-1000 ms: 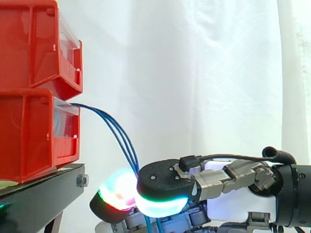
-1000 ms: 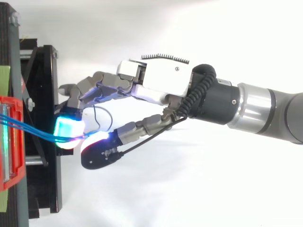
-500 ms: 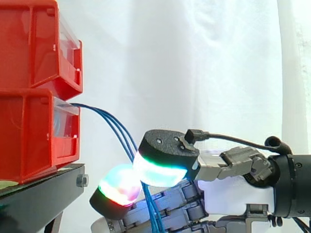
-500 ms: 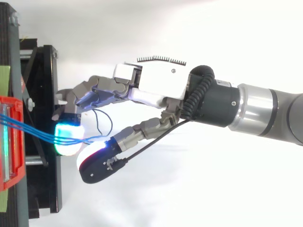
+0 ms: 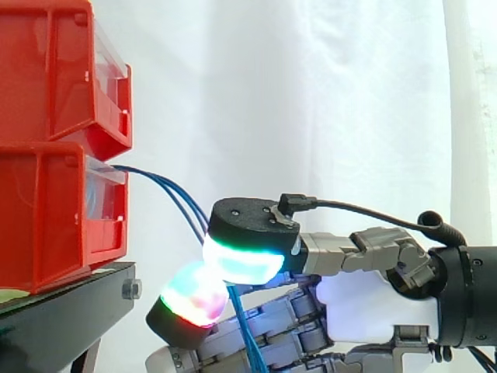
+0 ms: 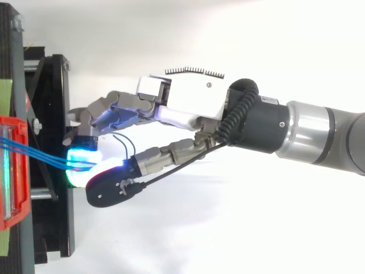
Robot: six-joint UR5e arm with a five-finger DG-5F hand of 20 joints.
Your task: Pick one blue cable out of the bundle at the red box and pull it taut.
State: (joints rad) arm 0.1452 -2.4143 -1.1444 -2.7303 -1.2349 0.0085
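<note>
Several blue cables (image 5: pixel 167 186) leave the lower red bin (image 5: pixel 46 217) and sag down to the right into my hand (image 5: pixel 365 307). The thumb pad (image 5: pixel 242 258) glows white and green and presses down against a multicoloured finger pad (image 5: pixel 190 299). The cables pass between the two pads and hang out below them. From above, the hand (image 6: pixel 188 105) reaches left to the stand, with the thumb (image 6: pixel 111 185) closed against the glowing fingertips (image 6: pixel 82 165) where the blue cables (image 6: pixel 40 154) end. I cannot tell how many strands are pinched.
Two red bins are stacked at the left, the upper one (image 5: pixel 54 70) on the lower one, both on a black stand (image 5: pixel 62 311). The stand's edge (image 6: pixel 57 114) lies just left of the fingertips. A white curtain hangs behind.
The thumb has swung left towards the finger pads, closing the gap around the cables. The arm itself has barely moved.
</note>
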